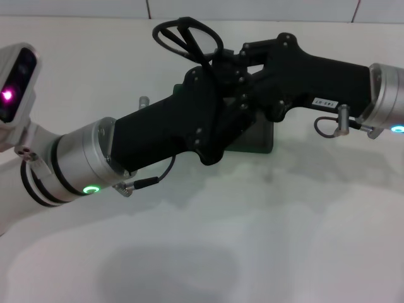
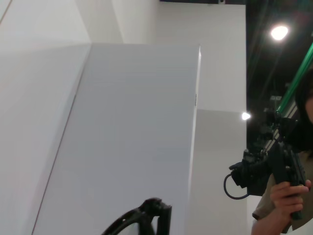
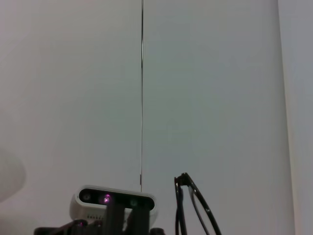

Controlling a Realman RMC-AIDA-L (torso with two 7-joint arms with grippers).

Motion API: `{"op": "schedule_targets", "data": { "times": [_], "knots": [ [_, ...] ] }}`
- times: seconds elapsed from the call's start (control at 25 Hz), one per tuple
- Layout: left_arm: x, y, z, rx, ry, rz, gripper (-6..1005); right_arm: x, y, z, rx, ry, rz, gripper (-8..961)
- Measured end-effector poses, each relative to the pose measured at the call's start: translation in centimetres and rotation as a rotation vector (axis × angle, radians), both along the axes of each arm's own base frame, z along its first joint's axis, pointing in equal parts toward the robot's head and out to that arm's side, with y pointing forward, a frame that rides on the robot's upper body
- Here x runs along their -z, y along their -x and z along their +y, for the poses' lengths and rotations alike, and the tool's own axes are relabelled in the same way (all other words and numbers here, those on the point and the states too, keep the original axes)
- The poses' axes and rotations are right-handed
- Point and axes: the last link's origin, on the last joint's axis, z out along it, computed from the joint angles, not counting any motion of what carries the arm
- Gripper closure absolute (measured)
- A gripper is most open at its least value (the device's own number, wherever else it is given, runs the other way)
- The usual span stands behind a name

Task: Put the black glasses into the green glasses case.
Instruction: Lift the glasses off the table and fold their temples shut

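Observation:
The black glasses point(image 1: 187, 38) are held up in the air above the table, at the spot where my two grippers meet. My right gripper point(image 1: 219, 60) reaches in from the right and looks shut on the glasses at their lower side. My left gripper point(image 1: 218, 91) comes up from the lower left and crosses just under the right one, right against it. The green glasses case point(image 1: 260, 137) lies on the table beneath both grippers and is mostly hidden by them. Part of the glasses also shows in the left wrist view point(image 2: 139, 219) and the right wrist view point(image 3: 194, 205).
The white table point(image 1: 252, 240) spreads around the case. The left wrist camera housing point(image 1: 16, 82) sits at the far left, and it also shows in the right wrist view point(image 3: 115, 200). A person holding a camera point(image 2: 274, 171) stands off to the side.

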Motion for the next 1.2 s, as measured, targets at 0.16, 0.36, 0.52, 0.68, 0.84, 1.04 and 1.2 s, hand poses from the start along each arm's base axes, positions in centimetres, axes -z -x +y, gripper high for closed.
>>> {"op": "schedule_targets", "data": {
  "times": [0.16, 0.36, 0.52, 0.68, 0.84, 1.04, 1.2],
  "knots": [
    [0.08, 0.14, 0.03, -0.010, 0.005, 0.003, 923, 0.28, 0.01, -0.02, -0.001, 0.005, -0.013, 867],
    [0.12, 0.22, 0.00, -0.013, 0.007, 0.005, 923, 0.34, -0.02, -0.04, 0.002, 0.007, -0.014, 868],
    [0.17, 0.25, -0.05, -0.013, 0.010, 0.007, 923, 0.42, -0.06, -0.07, 0.004, 0.010, -0.017, 868],
    [0.21, 0.26, -0.10, -0.011, 0.012, 0.009, 923, 0.69, -0.14, -0.10, 0.007, 0.013, -0.031, 868],
    [0.23, 0.33, -0.17, -0.012, 0.014, 0.011, 922, 0.94, -0.17, -0.15, 0.008, 0.018, -0.041, 868],
    [0.24, 0.45, -0.25, -0.016, 0.014, 0.011, 922, 0.95, -0.28, -0.20, 0.011, 0.018, -0.042, 868],
    [0.25, 0.49, -0.28, -0.017, 0.014, 0.011, 922, 0.86, -0.35, -0.19, 0.017, 0.015, -0.036, 867]
  ]
}}
